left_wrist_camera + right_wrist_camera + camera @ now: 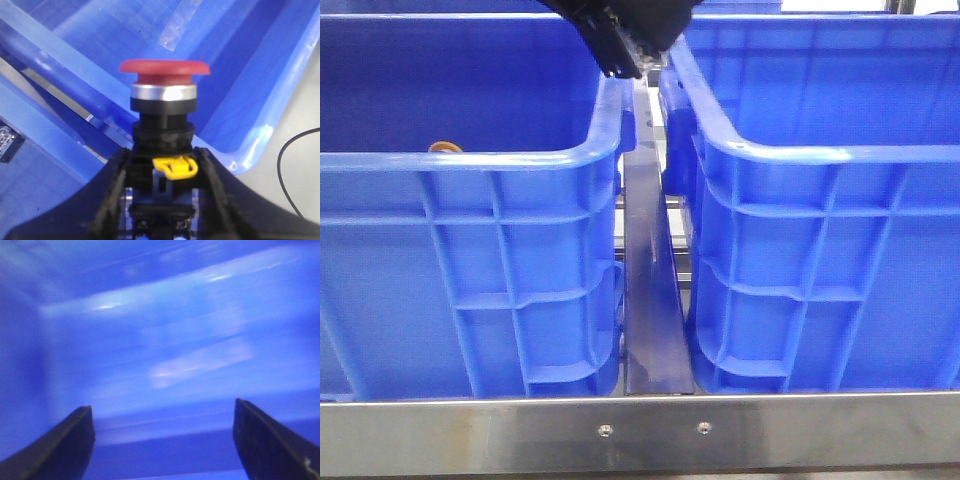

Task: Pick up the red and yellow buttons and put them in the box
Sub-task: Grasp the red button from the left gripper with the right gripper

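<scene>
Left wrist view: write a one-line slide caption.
Left end effector shut on the red button, held above a blue crate.

Along the front edge, a brushed steel rail (640, 435) with two small screws (605, 431). Between the crates, a dark shiny metal bar (650, 290) running back. Pale grey surface (305, 115) crossed by a thin black cable (287, 150). Bright, even overhead lighting.

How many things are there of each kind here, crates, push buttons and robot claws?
Blue crates: 2, left crate and right crate
Push buttons: 2, the red button, held by the left claw, and the yellow button in the left crate
Claws: 2, counting the empty right claw
Total: 6
</scene>
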